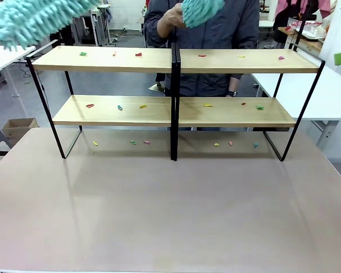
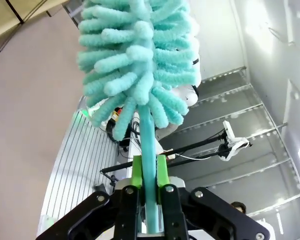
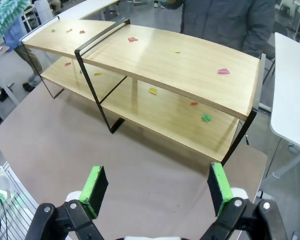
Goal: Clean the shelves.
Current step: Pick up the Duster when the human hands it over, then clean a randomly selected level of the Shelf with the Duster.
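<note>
1. Now the left gripper (image 2: 149, 171) is clamped on the stem of a teal chenille duster (image 1: 28, 20), whose head hangs in the upper left of the front view.
2. The shelves (image 1: 176, 60) stand on the far part of the table (image 1: 170, 216), their boards running left to right and dotted with coloured scraps (image 1: 139, 54). The top board's left end lies just right of and below that head.
3. The right gripper (image 3: 156, 184) has its jaws wide apart and empty, and faces the rack's right end.
4. The left arm looks nearer to start sweeping.
</note>
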Action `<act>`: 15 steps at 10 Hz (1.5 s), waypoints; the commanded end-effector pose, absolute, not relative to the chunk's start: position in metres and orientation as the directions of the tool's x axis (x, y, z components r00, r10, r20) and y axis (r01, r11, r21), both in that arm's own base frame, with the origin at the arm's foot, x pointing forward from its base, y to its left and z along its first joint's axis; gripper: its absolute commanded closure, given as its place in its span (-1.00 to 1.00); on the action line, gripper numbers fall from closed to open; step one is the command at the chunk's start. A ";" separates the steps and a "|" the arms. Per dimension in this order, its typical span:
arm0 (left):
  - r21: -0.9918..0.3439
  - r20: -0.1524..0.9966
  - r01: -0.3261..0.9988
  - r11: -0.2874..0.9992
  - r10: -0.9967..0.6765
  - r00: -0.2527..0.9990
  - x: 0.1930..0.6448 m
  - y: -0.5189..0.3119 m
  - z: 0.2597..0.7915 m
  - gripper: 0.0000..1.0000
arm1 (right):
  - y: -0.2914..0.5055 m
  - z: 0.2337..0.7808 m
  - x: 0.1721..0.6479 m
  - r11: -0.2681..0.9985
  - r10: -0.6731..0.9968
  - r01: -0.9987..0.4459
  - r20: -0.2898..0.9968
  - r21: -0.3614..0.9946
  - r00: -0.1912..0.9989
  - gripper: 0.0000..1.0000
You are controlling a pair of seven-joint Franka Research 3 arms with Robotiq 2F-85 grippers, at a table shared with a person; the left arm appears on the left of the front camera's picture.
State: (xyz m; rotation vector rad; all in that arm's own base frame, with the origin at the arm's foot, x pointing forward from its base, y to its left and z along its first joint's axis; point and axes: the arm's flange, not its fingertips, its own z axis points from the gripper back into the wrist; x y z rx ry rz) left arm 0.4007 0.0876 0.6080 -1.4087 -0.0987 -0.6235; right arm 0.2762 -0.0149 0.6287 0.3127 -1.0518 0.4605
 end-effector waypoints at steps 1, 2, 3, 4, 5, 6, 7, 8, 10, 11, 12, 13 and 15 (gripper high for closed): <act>-0.890 0.418 0.455 0.034 -0.341 0.842 0.413 0.082 0.616 0.74 | -0.015 0.628 0.277 0.862 0.213 -0.505 0.885 0.028 0.413 -1.00; -0.890 0.418 0.455 0.034 -0.341 0.842 0.413 0.082 0.616 0.74 | -0.015 0.628 0.277 0.862 0.213 -0.505 0.885 0.028 0.413 -1.00; -0.890 0.418 0.455 0.034 -0.341 0.842 0.413 0.082 0.616 0.74 | -0.015 0.628 0.277 0.862 0.213 -0.505 0.885 0.028 0.413 -1.00; -0.890 0.418 0.455 0.034 -0.341 0.842 0.413 0.082 0.616 0.74 | -0.015 0.628 0.277 0.862 0.213 -0.505 0.885 0.028 0.413 -1.00; -0.890 0.418 0.455 0.034 -0.341 0.842 0.413 0.082 0.616 0.74 | -0.015 0.628 0.277 0.862 0.213 -0.505 0.885 0.028 0.413 -1.00; -0.890 0.418 0.455 0.034 -0.341 0.842 0.413 0.082 0.616 0.74 | -0.015 0.628 0.277 0.862 0.213 -0.505 0.885 0.028 0.413 -1.00; -0.890 0.418 0.455 0.034 -0.341 0.842 0.413 0.082 0.616 0.74 | -0.015 0.628 0.277 0.862 0.213 -0.505 0.885 0.028 0.413 -1.00; -0.890 0.418 0.455 0.034 -0.341 0.842 0.413 0.082 0.616 0.74 | -0.015 0.628 0.277 0.862 0.213 -0.505 0.885 0.028 0.413 -1.00; -0.890 0.418 0.455 0.034 -0.341 0.842 0.413 0.082 0.616 0.74 | -0.015 0.628 0.277 0.862 0.213 -0.505 0.885 0.028 0.413 -1.00; -0.890 0.418 0.455 0.034 -0.341 0.842 0.413 0.082 0.616 0.74 | -0.015 0.628 0.277 0.862 0.213 -0.505 0.885 0.028 0.413 -1.00; -0.890 0.418 0.455 0.034 -0.341 0.842 0.413 0.082 0.616 0.74 | -0.015 0.628 0.277 0.862 0.213 -0.505 0.885 0.028 0.413 -1.00; -0.890 0.418 0.455 0.034 -0.341 0.842 0.413 0.082 0.616 0.74 | -0.015 0.628 0.277 0.862 0.213 -0.505 0.885 0.028 0.413 -1.00; -0.890 0.418 0.455 0.034 -0.341 0.842 0.413 0.082 0.616 0.74 | -0.015 0.628 0.277 0.862 0.213 -0.505 0.885 0.028 0.413 -1.00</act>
